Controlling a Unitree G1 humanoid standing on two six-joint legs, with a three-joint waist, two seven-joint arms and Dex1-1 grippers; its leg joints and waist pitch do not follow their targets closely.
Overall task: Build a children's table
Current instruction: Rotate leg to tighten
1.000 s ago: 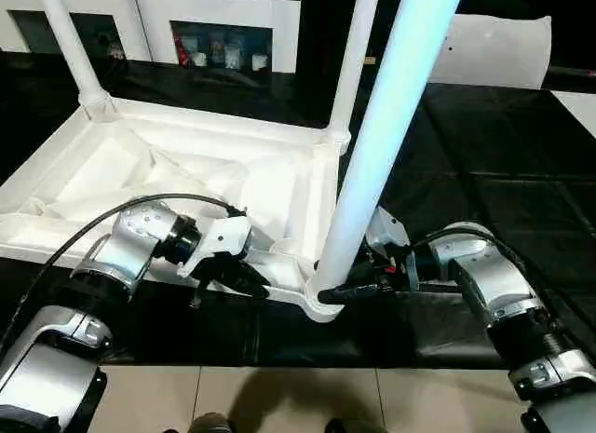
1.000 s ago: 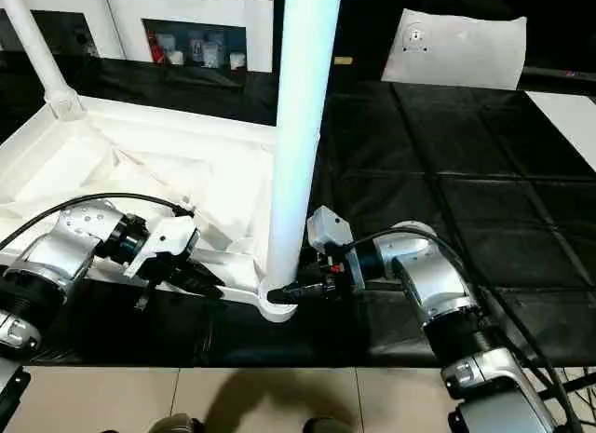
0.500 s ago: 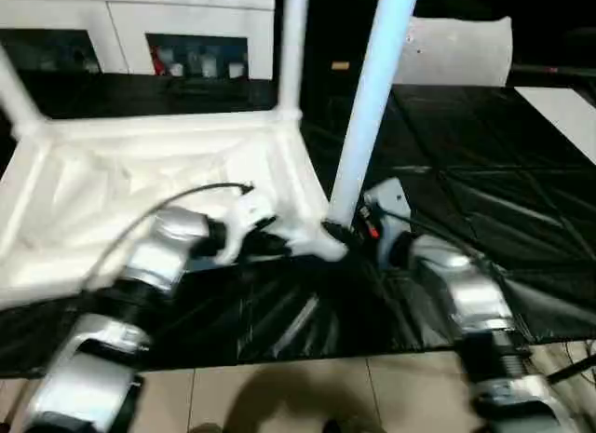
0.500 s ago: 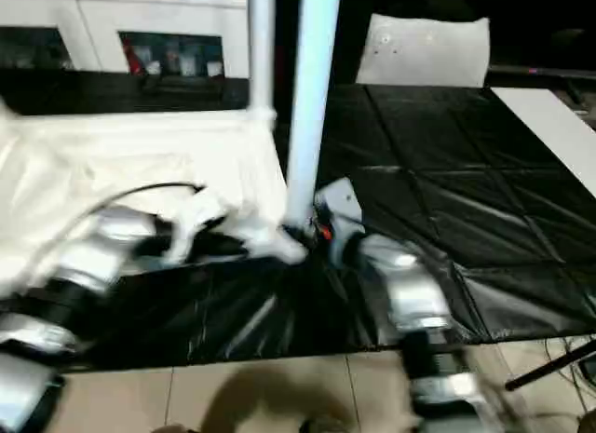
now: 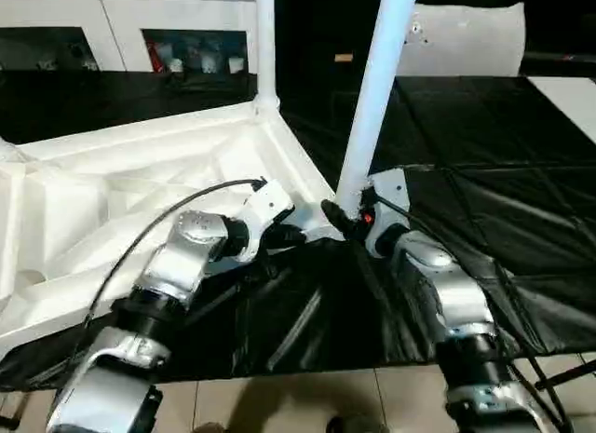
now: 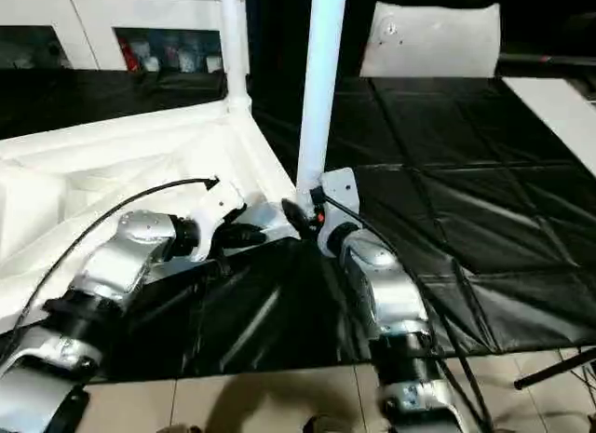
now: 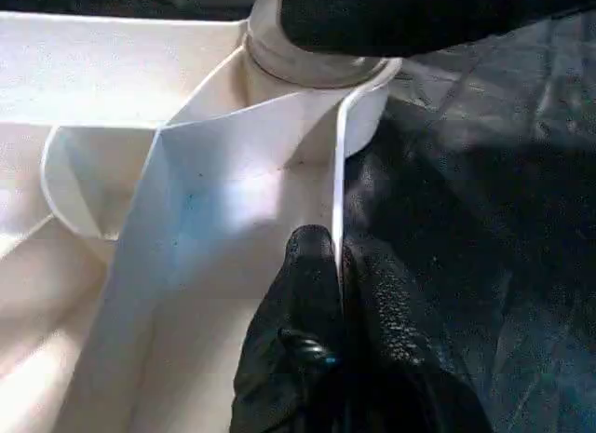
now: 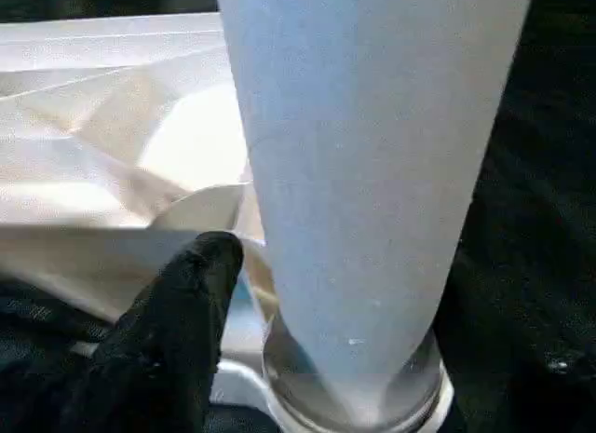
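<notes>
The white tabletop [image 5: 140, 172] lies upside down on the black cloth, ribbed underside up. One white leg [image 5: 377, 88] stands in the near corner socket [image 7: 317, 70], and another leg [image 5: 264, 42] stands in the far corner. My left gripper [image 5: 296, 236] is shut on the tabletop's thin rim [image 7: 337, 172] just beside that near socket. My right gripper [image 5: 337, 217] holds the base of the near leg [image 8: 363, 154]. One black finger [image 8: 177, 331] lies against its side, and the other is hidden behind the leg.
A white cabinet with glass doors [image 5: 140, 33] stands at the back. A flat white sheet [image 5: 466, 37] leans at the back right. The black cloth [image 5: 484, 154] covers the work table and is bunched in folds [image 5: 298, 321] below the grippers. Pale tiles [image 5: 279, 400] show nearest me.
The whole view has shifted. The tabletop has turned, its near corner and leg now lie farther from me, and the cloth has bunched. Both grippers keep their holds.
</notes>
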